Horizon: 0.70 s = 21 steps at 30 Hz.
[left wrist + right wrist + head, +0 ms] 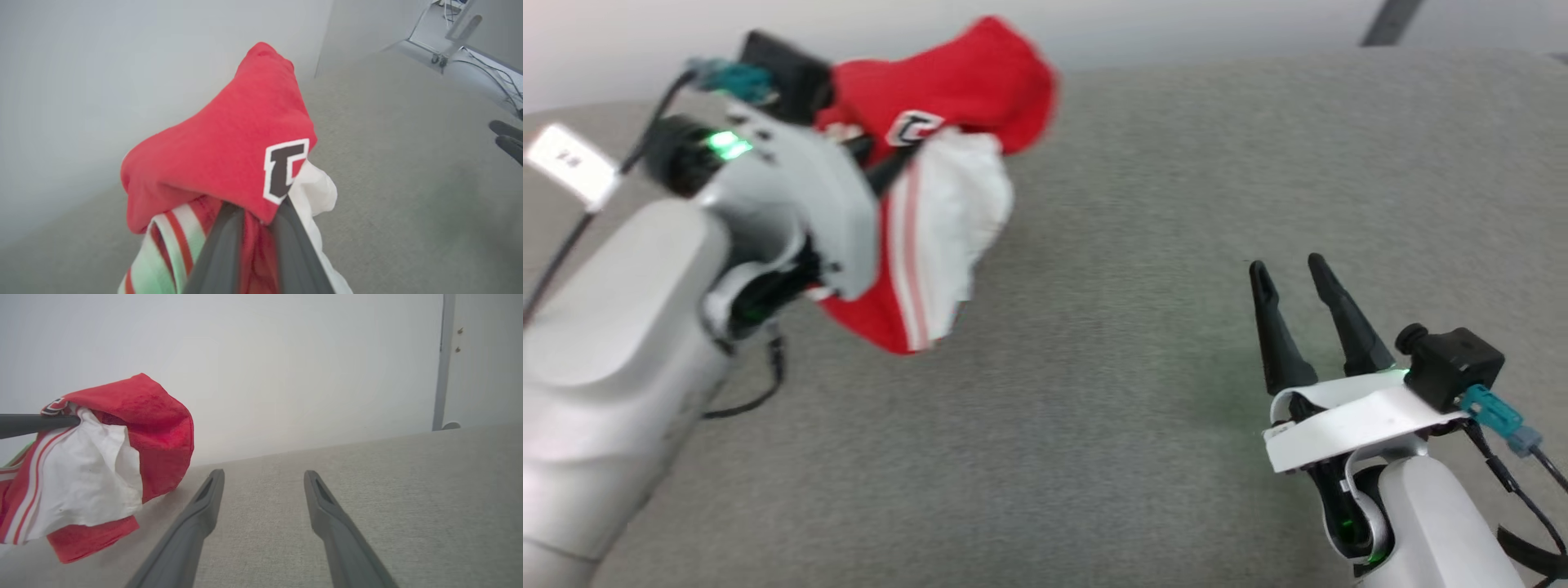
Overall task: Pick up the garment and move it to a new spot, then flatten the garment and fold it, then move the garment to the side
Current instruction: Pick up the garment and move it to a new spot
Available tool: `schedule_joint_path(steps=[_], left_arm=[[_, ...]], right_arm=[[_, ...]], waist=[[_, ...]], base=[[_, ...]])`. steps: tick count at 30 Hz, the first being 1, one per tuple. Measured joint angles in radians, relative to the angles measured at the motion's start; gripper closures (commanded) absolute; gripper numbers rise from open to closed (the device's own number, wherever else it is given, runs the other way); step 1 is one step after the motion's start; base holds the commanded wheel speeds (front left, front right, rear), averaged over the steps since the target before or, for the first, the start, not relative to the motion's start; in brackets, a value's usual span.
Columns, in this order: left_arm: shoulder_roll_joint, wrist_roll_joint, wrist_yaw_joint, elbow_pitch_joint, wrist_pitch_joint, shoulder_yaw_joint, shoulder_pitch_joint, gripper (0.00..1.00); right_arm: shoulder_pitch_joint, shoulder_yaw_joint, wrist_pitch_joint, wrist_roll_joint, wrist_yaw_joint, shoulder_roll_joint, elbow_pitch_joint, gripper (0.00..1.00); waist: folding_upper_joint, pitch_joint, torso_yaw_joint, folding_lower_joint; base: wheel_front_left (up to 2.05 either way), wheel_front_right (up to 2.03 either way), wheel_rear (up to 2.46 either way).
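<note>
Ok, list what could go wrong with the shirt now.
1. The left end effector pinches the shirt as a bunched wad, so it may land crumpled on the grey surface and resist flattening.
2. One pinch holds it; the right end effector is open and apart, so a slip drops it.

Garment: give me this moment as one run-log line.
phase: pick-up | garment: bunched, hanging in grip | left gripper: shut on garment | right gripper: open, empty
</note>
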Motion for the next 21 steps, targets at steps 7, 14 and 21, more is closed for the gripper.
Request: schedule_joint_path(steps=[7, 14, 21], left_arm=[[-0.109, -0.097, 0.000, -0.082, 0.085, -0.123, -0.089, 1.00], [-0.151, -0.204, 0.000, -0.103, 0.141, -0.284, -0.117, 1.00], [-0.102, -0.210, 0.000, 0.002, 0.224, -0.457, -0.166, 1.00]], right_arm=[[-0.001, -0.027, 0.000, 0.036, 0.000, 0.005, -0.025, 0.00], [-0.001, -0.039, 0.000, 0.104, 0.000, 0.005, -0.052, 0.00], [-0.008, -0.040, 0.000, 0.150, 0.000, 0.005, -0.075, 0.00]], waist=[[0.0000, 0.040, -0.111, 0.0000], [0.0000, 0.092, -0.217, 0.0000], [0.0000, 0.149, -0.304, 0.0000]], base=[[0.00, 0.00, 0.00], [0.00, 0.00, 0.00], [0.00, 0.00, 0.00]])
